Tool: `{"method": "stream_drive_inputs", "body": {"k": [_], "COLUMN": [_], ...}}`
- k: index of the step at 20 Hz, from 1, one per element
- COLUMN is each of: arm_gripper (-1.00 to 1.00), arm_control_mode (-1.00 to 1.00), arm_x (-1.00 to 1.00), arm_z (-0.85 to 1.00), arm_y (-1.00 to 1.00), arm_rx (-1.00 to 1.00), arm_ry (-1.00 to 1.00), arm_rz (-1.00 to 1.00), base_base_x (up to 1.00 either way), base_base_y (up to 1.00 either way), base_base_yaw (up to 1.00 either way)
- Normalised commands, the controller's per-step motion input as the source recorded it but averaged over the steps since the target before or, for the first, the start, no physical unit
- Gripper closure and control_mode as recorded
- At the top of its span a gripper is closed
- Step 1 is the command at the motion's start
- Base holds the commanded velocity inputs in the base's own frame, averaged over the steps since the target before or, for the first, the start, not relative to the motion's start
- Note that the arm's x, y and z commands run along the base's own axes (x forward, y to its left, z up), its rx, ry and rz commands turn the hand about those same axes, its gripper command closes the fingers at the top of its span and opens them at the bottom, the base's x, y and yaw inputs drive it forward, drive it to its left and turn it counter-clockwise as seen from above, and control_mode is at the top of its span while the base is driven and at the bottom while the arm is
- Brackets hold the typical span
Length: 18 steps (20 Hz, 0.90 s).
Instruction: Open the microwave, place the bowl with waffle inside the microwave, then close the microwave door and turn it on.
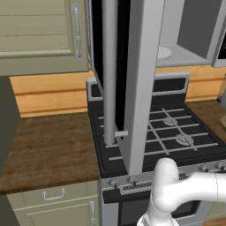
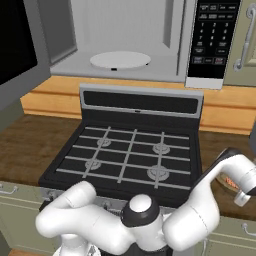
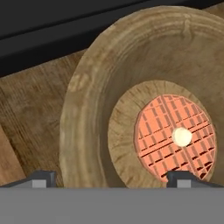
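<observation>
The tan wooden bowl [image 3: 100, 87] sits on the wooden counter, with a reddish-pink waffle [image 3: 175, 133] at its bottom. My gripper [image 3: 112, 178] hangs open right above it. One fingertip [image 3: 39, 177] is outside the bowl's rim and the other [image 3: 186, 177] is over the waffle. In the right base view a sliver of the bowl [image 2: 229, 183] peeks out beside my hand, to the right of the stove. The microwave [image 2: 125, 30] stands open above the stove, its white turntable [image 2: 120, 60] bare. The microwave door [image 1: 137, 66] is swung wide out, handle [image 1: 109, 70] facing left.
A black gas stove [image 2: 127, 150] lies below the microwave, its back panel [image 2: 142, 102] raised. The microwave keypad [image 2: 212, 35] is on the right. Beige cabinets [image 1: 39, 31] hang at the upper left. The wooden counter [image 1: 48, 145] runs left of the stove.
</observation>
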Motion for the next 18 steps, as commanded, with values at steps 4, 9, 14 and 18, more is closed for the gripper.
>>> {"method": "stream_drive_inputs", "body": {"k": [4, 9, 14, 18], "arm_gripper": [-1.00, -1.00, -1.00, 1.00], "arm_control_mode": [-1.00, -1.00, -1.00, -1.00], "arm_x": [-0.11, 0.03, 0.06, 0.01], "arm_z": [-0.20, -0.10, -0.05, -0.08], "arm_y": [0.03, 0.08, 0.13, 0.09], "arm_rx": [0.00, 0.00, 0.00, 0.00], "arm_ry": [0.00, -0.02, -0.03, 0.00], "arm_rz": [0.01, 0.00, 0.00, 0.00], "base_base_x": [0.00, 0.00, 0.00, 0.00], "base_base_y": [0.00, 0.00, 0.00, 0.00], "base_base_yaw": [0.00, 0.00, 0.00, 0.00]}}
